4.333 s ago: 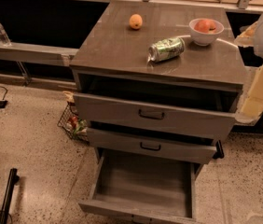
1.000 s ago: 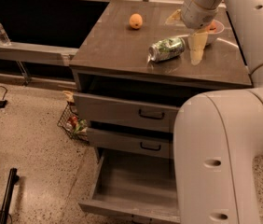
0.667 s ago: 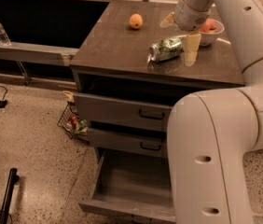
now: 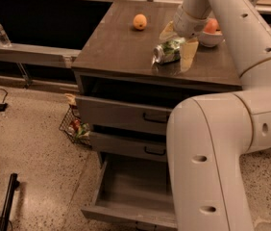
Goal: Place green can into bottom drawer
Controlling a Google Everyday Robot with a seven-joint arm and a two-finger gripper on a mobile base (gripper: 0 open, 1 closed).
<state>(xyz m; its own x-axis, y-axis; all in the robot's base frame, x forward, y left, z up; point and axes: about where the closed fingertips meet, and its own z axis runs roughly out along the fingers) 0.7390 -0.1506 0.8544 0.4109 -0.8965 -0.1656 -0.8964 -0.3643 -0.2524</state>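
The green can (image 4: 166,52) lies on its side on the cabinet top (image 4: 121,52), right of centre. My gripper (image 4: 175,53) reaches down from the arm at the upper right. Its cream fingers stand apart on either side of the can, one finger (image 4: 189,57) in front and one behind. It looks open, not closed on the can. The bottom drawer (image 4: 130,189) is pulled out near the floor, with a bare grey floor inside. My arm's big white link covers its right part.
An orange (image 4: 140,21) sits at the back of the cabinet top. A white bowl (image 4: 209,39) holding a reddish fruit stands right of the gripper. The two upper drawers are slightly ajar. A wire basket (image 4: 75,127) stands left of the cabinet. A black bar (image 4: 8,201) lies on the floor.
My arm came in from the right and the gripper has moved left and down onto the can, now straddling it. The can and the drawers have not moved.
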